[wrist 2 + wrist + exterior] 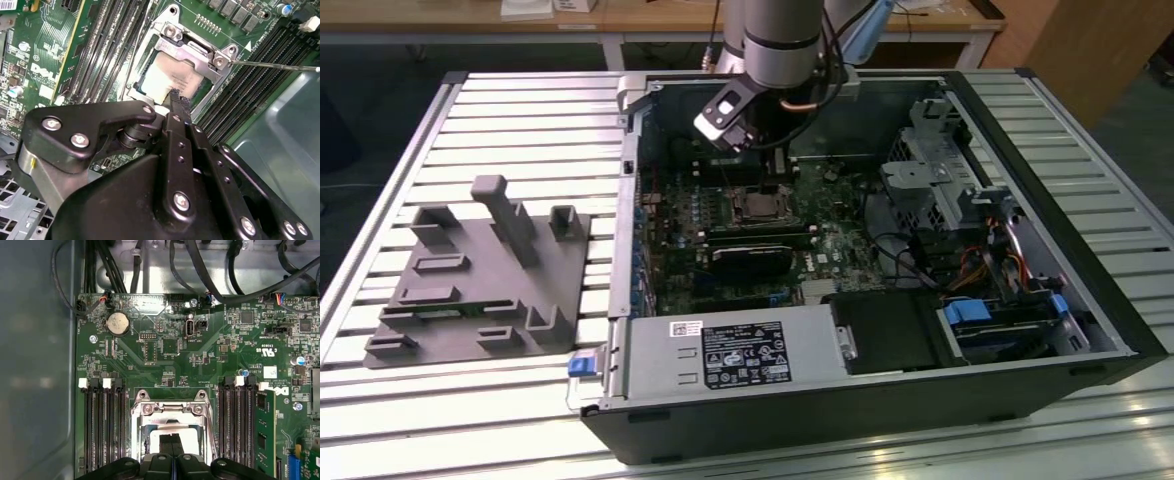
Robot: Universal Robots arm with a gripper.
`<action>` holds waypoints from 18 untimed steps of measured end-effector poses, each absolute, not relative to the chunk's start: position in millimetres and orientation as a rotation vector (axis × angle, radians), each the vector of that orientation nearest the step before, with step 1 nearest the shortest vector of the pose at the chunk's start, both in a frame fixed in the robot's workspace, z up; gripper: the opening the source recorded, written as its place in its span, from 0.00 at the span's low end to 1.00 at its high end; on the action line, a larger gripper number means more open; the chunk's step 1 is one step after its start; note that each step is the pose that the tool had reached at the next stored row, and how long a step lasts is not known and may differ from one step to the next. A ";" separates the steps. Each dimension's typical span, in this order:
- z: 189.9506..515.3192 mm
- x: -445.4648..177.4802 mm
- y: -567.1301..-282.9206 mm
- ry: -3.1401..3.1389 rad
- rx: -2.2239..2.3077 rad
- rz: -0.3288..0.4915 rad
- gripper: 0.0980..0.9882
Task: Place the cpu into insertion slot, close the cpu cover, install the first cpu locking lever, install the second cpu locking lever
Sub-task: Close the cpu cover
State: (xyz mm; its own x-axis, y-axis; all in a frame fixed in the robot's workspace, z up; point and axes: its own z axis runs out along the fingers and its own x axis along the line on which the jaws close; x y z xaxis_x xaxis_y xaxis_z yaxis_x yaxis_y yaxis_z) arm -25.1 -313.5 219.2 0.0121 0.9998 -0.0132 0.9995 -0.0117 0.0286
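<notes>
The cpu (pixel 165 77) lies flat in the insertion slot (pixel 754 207) on the green board (pixel 165 340). Its pale top (pixel 172 431) shows through the window of the cpu cover (pixel 192 50), whose silvery frame (pixel 170 415) lies down over it. My gripper (pixel 176 97) is shut, its black fingers pressed together with nothing between them. The tip is at the cpu's near edge (pixel 172 447); I cannot tell if it touches. In the exterior view the gripper (pixel 771 170) hangs just above the slot. A thin metal locking lever (pixel 275 65) sticks out sideways from the slot's corner.
Long black memory slots (pixel 102 430) flank the socket on both sides. The open computer case (pixel 1107 330) holds a drive cage (pixel 941 180), cables (pixel 974 265) and a power supply (pixel 720 350). A grey fixture (pixel 480 270) lies on the slatted table at the exterior view's left.
</notes>
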 end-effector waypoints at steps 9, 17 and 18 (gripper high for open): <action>214.8 -32.8 -318.5 2.204 2.197 0.019 0.01; 212.7 -36.5 -319.0 2.211 2.193 0.023 0.01; 212.7 -36.5 -319.0 2.213 2.191 0.023 0.01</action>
State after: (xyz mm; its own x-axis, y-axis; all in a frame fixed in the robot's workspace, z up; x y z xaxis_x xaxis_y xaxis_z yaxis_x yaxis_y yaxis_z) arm -36.5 -319.0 212.7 -0.0098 0.9999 -0.0090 0.9995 0.0101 0.0297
